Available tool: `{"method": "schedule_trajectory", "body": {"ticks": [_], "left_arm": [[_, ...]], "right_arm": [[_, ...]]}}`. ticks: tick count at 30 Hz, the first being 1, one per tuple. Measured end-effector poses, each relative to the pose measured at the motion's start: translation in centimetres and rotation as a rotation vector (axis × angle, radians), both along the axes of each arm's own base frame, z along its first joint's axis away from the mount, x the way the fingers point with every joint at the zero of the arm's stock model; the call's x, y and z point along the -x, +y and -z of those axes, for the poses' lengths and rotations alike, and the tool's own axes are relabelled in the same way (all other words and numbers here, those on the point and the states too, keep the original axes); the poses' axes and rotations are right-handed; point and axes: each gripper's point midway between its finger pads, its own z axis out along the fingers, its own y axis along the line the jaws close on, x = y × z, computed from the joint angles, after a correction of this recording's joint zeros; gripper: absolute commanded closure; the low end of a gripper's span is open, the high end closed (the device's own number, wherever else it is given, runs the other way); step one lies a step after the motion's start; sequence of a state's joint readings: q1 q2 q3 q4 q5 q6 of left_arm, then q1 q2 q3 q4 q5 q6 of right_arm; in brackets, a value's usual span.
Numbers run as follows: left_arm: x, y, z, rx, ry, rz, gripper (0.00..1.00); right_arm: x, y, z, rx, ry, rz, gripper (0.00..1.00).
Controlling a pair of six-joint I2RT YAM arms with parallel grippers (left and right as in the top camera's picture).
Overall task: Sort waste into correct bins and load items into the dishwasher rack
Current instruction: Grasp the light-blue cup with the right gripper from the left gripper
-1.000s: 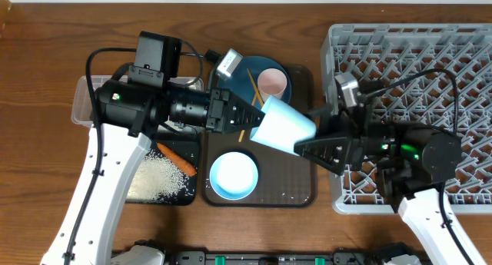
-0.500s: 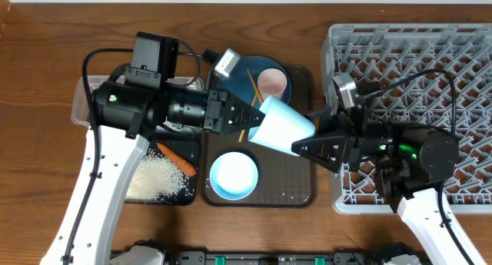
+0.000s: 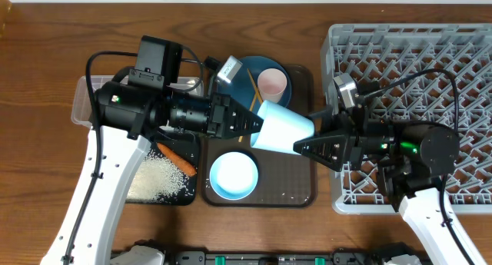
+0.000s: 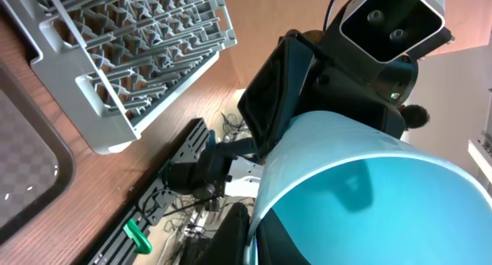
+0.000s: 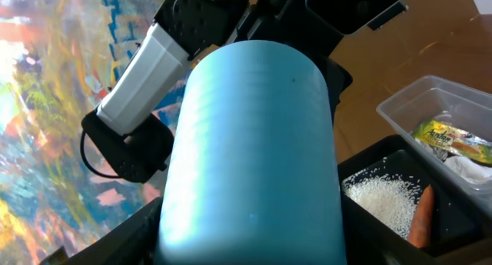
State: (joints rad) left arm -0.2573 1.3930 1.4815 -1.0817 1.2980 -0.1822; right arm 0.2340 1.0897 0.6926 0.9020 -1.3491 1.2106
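Two things sit nearest: pale-blue round bowl (image 3: 233,175) at front of brown serving tray (image 3: 288,192), and to its L a shallow black tray (image 3: 194,190) w/ loose white rice (image 3: 157,179) + orange carrot (image 3: 177,159). Above tray centre, off the surface: small light-blue cup (image 3: 283,130), lying sideways, mouth toward L. L gripper (image 3: 254,127) clamped tight on its rim. R gripper (image 3: 301,147) fingers straddle the base end; can't tell if they actually press on it. Behind: dark-blue round plate (image 3: 246,71) carrying small pink cup (image 3: 272,83) + wooden chopsticks (image 3: 250,87). At R of tray: grey plastic lattice rack (image 3: 400,50).
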Motion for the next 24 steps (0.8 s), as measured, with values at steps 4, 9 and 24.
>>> {"method": "schedule_trajectory", "body": {"ticks": [4,9,24], "left_arm": [[0.0,0.0,0.1,-0.003,0.002,-0.001,0.92],[0.0,0.1,0.4,-0.022,0.006,-0.009,0.89],[-1.4,0.2,0.9,-0.061,-0.067,-0.043,0.48]], "right_arm": [[0.0,0.0,0.0,0.0,-0.01,0.001,0.52],[-0.2,0.0,-0.1,-0.008,-0.038,0.016,0.51],[-0.6,-0.5,-0.2,-0.009,-0.074,0.039,0.55]]}}
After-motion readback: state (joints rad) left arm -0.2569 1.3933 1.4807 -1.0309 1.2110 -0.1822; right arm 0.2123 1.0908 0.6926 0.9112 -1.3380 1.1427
